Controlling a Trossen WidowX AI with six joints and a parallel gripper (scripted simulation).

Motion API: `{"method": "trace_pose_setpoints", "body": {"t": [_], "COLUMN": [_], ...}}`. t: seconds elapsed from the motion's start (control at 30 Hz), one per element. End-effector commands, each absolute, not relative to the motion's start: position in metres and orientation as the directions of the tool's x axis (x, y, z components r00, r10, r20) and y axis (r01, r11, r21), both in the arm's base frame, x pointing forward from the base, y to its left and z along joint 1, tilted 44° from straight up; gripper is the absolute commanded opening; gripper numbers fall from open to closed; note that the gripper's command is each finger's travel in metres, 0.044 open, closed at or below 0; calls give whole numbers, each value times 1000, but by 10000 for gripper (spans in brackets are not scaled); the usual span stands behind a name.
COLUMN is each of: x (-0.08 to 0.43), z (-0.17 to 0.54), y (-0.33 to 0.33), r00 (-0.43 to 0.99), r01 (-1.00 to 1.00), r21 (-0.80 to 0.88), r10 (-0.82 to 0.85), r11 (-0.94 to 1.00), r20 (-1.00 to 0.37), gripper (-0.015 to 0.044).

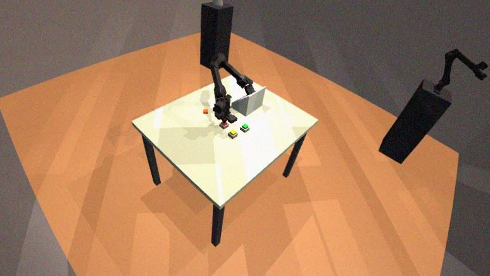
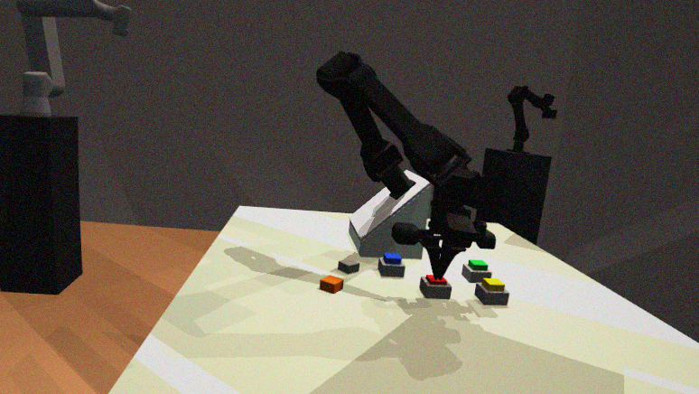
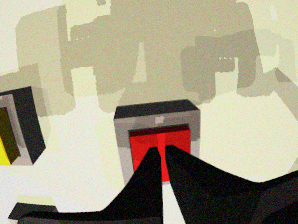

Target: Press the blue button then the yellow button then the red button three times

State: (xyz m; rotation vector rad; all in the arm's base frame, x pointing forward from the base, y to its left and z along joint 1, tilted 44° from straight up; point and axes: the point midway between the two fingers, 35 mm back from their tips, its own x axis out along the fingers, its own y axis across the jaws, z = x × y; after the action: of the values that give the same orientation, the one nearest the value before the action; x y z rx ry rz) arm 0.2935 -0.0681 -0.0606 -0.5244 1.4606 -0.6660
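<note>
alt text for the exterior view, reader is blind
The robot's closed tool presses its tips on a red button, with a yellow button and a green one to the right. Left are a blue button, a gray block and an orange block.

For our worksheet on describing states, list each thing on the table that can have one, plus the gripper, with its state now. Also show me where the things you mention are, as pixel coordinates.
Gripper (image 2: pixel 438 277) (image 3: pixel 161 153): shut, tips at the red button
Red button (image 2: pixel 430 279) (image 3: pixel 175 137): pressed down, lower than the others
Blue button (image 2: pixel 392 257): up
Yellow button (image 1: pixel 233 132) (image 2: pixel 492 284): up
Green button (image 1: pixel 244 126) (image 2: pixel 478 265): up
</note>
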Motion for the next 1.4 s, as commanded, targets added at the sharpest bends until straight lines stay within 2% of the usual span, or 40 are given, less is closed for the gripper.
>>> {"method": "trace_pose_setpoints", "body": {"t": [0.0, 0.3, 1.37], "x": [293, 291, 290], "z": [-59, -37, -62], "y": [-66, -46, -70], "r00": [-10, -18, -18], "r01": [91, 84, 83], "r21": [-690, -692, -693], "r10": [-692, -693, -694], "r11": [719, 717, 716], "r20": [-722, -721, -720], "gripper": [20, 20, 20]}}
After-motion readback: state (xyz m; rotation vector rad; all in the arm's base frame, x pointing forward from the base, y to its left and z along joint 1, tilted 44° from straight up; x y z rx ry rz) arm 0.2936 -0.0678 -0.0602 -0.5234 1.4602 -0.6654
